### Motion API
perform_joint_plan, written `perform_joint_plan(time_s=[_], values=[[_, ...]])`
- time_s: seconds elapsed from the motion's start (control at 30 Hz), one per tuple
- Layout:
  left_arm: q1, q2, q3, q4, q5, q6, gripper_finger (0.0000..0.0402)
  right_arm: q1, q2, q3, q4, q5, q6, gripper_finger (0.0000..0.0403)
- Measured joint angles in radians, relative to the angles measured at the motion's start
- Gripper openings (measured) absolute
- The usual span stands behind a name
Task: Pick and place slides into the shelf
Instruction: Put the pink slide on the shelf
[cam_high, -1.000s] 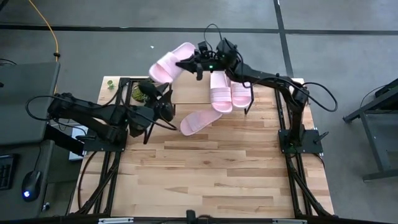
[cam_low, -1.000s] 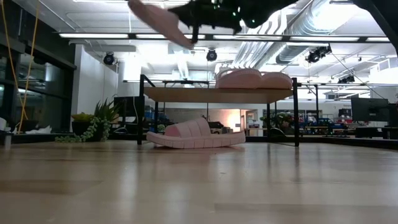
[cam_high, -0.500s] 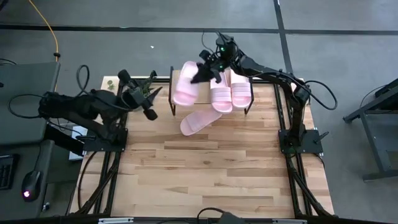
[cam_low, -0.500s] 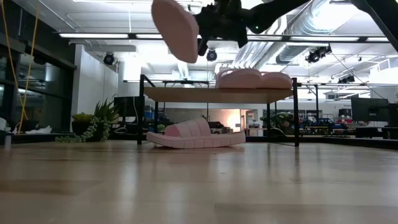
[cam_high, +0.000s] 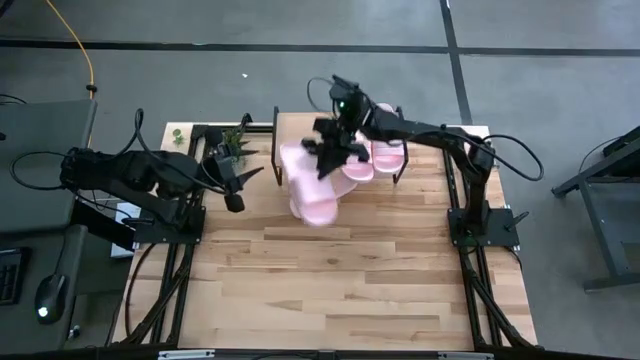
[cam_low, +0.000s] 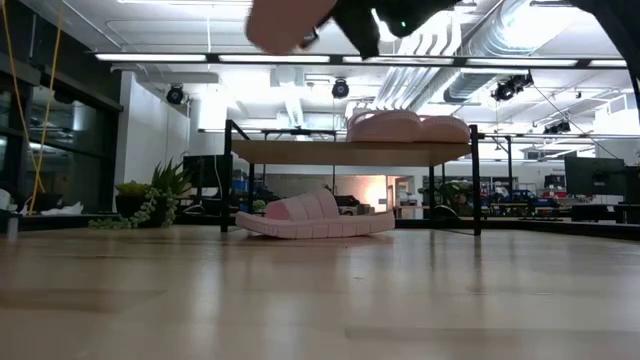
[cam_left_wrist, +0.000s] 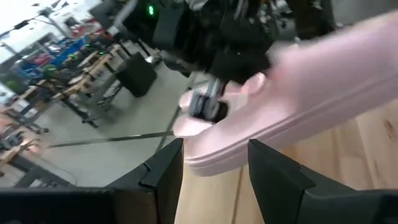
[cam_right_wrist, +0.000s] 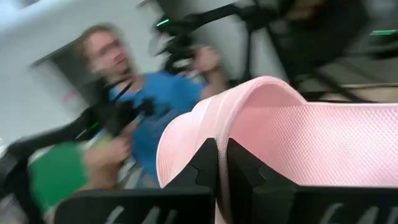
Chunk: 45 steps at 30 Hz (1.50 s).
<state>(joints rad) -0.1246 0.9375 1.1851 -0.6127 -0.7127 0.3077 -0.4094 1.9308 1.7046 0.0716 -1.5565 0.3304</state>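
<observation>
Left arm waits at the left edge of the worktop (cam_high: 330, 290); left gripper (cam_high: 240, 180) is empty, its jaws parted, pointing toward the shelf (cam_high: 290, 128), clear of the other arm's path.

Centre: right gripper (cam_high: 335, 150) has its jaws clenched on one slide (cam_high: 308, 180), gripping its edge so the sole hangs free. The low view shows this carried slide well above the shelf top.

Below the shelf, at its near side, a fourth slide (cam_low: 315, 216) lies flat on the worktop, not yet picked.

Right: two slides (cam_low: 408, 126) sit side by side on the shelf top, touching, leaving the left part free, probably for the carried one.
</observation>
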Motion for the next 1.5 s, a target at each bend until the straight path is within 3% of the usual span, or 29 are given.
perform_joint_plan(time_s=[0.3, 0.5, 0.77, 1.1, 1.2, 1.5], values=[[0.0, -0.01, 0.0, -0.132, 0.141, -0.02, 0.0161, 0.187, -0.058, 0.003, 0.138, -0.016, 0.016, 0.0], [0.0, -0.012, 0.0, -0.087, 0.382, -0.027, 0.0161, 0.293, -0.073, 0.004, 0.164, -0.006, -0.041, 0.0], [0.0, 0.021, -0.001, -0.036, 0.574, 0.019, 0.0161, 0.395, -0.072, 0.004, 0.17, 0.071, -0.171, 0.0], [0.0, 0.058, -0.002, 0.122, 0.726, 0.15, 0.0161, 0.484, -0.072, 0.004, 0.18, 0.177, -0.322, 0.0], [0.0, 0.068, -0.001, 0.16, 0.803, 0.158, 0.0161, 0.507, -0.072, 0.004, 0.18, 0.195, -0.353, 0.0], [0.0, 0.099, -0.001, 0.23, 0.898, 0.182, 0.0161, 0.538, -0.072, 0.004, 0.173, 0.237, -0.425, 0.0]])
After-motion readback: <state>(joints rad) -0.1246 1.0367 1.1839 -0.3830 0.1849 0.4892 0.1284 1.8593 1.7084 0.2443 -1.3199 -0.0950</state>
